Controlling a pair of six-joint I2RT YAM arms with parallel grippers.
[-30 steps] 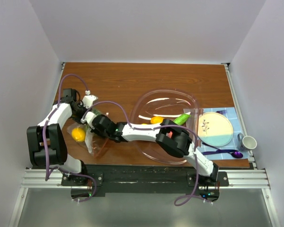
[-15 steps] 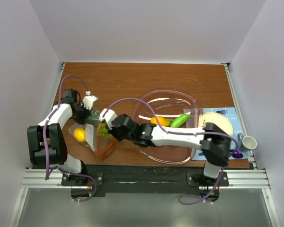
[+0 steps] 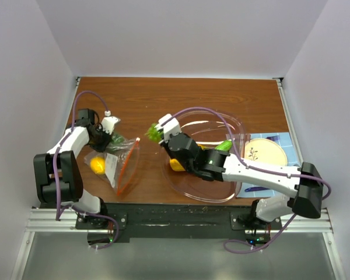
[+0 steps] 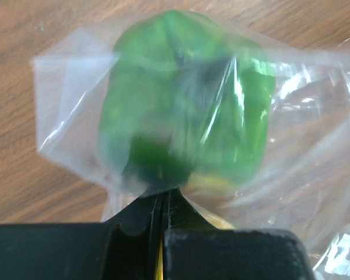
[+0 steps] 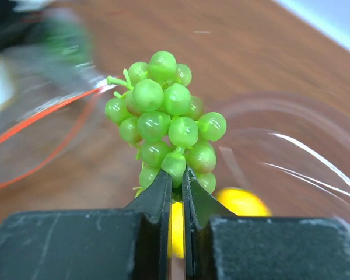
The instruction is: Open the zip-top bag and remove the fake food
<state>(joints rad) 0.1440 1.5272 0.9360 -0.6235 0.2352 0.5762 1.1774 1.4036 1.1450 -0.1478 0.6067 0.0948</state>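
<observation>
The zip-top bag [image 3: 114, 166] lies at the left of the table, its red-orange zip strip [image 3: 128, 166] gaping open. Inside it are a yellow fake food piece [image 3: 97, 165] and a green pepper [image 4: 186, 99]. My left gripper [image 4: 163, 197] is shut on the bag's plastic just behind the pepper, at the bag's far end [image 3: 109, 139]. My right gripper [image 5: 175, 175] is shut on a bunch of green toy grapes [image 5: 163, 111], held in the air over the left rim of the clear bowl [image 3: 236, 125]. The grapes [image 3: 154, 133] are clear of the bag.
The pinkish clear bowl holds a green cucumber [image 3: 224, 146] and a yellow-orange piece [image 3: 176, 165]. To the right, a blue mat carries a plate [image 3: 265, 157], a purple spoon [image 3: 280, 188] and a mug [image 3: 306, 175]. Walls close in on three sides.
My right gripper came out of the bag's mouth and swung right toward the bowl, carrying the grapes. The left gripper kept its hold; the bag shifted slightly.
</observation>
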